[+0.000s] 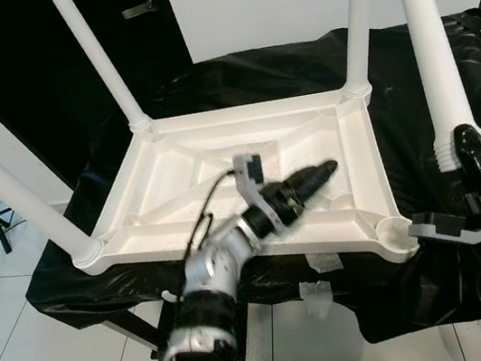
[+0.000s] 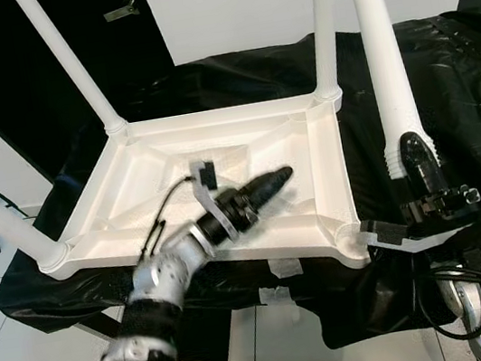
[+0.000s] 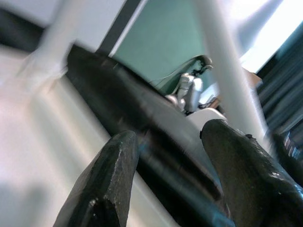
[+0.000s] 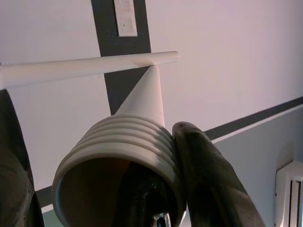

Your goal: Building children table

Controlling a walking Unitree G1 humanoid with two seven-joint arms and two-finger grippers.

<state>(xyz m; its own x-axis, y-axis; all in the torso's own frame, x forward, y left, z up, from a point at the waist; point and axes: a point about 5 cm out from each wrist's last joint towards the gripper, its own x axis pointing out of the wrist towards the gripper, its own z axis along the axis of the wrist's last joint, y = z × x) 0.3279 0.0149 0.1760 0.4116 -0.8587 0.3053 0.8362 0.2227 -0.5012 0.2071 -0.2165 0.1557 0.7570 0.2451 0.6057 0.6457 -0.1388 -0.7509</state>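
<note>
Table top: white plastic children's table (image 1: pixel 246 157) lies upside down on a black-draped tabletop (image 1: pixel 415 125), three legs already standing up from its corners.
Empty socket: near right corner (image 1: pixel 394 234), just left of and below the right hand.
Fourth leg: leg (image 1: pixel 435 49) held near upright, threaded end down, long axis nearly vertical.
Right hand: right hand (image 1: pixel 469 149) pinches the leg's ribbed end; nearer arm to the socket.
Left hand: left hand (image 1: pixel 318 177) spread, empty, over the underside.
</note>
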